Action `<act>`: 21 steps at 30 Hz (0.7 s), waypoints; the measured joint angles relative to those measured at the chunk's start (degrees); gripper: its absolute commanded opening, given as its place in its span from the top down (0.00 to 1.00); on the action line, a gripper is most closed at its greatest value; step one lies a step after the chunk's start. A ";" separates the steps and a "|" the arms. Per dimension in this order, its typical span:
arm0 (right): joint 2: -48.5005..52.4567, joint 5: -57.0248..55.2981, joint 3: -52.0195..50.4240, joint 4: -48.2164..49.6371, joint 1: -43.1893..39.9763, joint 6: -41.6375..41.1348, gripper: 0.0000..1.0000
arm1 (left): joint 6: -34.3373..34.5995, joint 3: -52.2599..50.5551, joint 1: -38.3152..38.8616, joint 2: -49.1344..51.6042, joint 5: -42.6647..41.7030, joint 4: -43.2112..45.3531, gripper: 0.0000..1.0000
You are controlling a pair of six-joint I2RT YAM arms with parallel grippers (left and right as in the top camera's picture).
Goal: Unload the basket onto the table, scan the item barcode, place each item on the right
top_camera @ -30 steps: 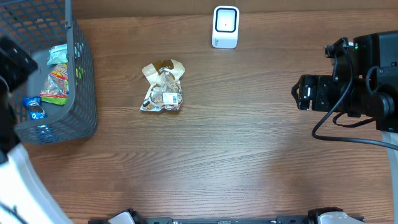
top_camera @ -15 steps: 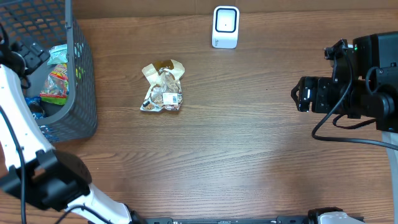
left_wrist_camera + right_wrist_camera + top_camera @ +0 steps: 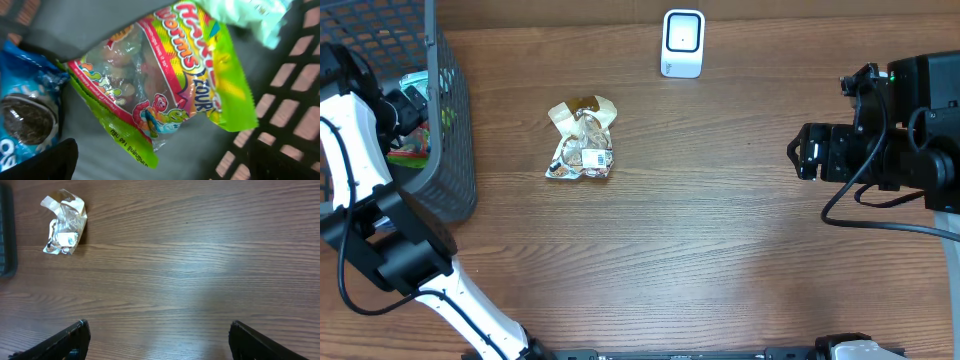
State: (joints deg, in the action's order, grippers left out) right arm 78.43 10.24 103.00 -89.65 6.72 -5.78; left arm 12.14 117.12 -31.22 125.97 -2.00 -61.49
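- Brown wood-grain worktop [image 3: 720,250]; two arms, one at each side edge.
- Basket [image 3: 455,150]: grey mesh, at the back-left corner, holding several snack packs.
- Left gripper [image 3: 162,160]: inside the basket and above its contents, jaws spread wide and gripping nothing. Only the two dark fingertips show, in the bottom corners of the wrist view.
- Worms bag [image 3: 160,85]: green, yellow and red gummy bag, lying flat on the basket floor and tilted. It sits directly under the left gripper, between the finger lines. Whether a finger touches it I cannot tell.
- Cookie pack [image 3: 25,115]: blue, just beside the worms bag, its edge under the bag's corner.
- Pale green pack [image 3: 250,15]: overlaps the top end of the worms bag, near the basket's mesh wall.
- Packet [image 3: 583,140]: crumpled clear wrapper with brown contents, lying alone on the worktop between basket and scanner, nearer the back edge. A white label faces up on its front end; the print is too small to read.
- Scanner [image 3: 682,43]: white, upright at the back edge, about mid-width, well apart from the packet.
- Right gripper [image 3: 162,342]: by the right edge, pointing towards the middle of the worktop, jaws wide and empty. Bare wood lies beneath it, and the packet is well away at the top left of its wrist view.
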 measured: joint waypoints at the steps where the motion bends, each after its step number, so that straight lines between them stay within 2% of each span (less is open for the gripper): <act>1: 0.00 0.00 0.00 0.00 0.00 0.00 0.11 | -0.39 0.00 0.00 0.44 0.00 0.02 0.01; 16: 0.00 0.04 0.00 -0.39 0.00 0.02 0.11 | -2.10 0.00 0.50 8.55 0.07 0.72 0.01; 18: 0.00 0.04 0.00 -0.44 0.00 0.02 0.11 | -2.12 0.00 0.50 9.09 0.07 1.14 0.07; 20: 0.00 0.04 0.00 -0.44 0.00 0.02 0.11 | -2.19 0.00 0.50 9.29 0.17 1.42 0.21; 21: 0.00 0.04 0.00 -0.42 0.00 0.00 0.11 | -2.10 0.00 0.50 9.35 0.24 1.49 0.36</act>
State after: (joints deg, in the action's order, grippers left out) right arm 78.43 10.28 103.00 -90.06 6.72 -5.78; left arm 10.04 117.12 -30.72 135.33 -1.76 -60.01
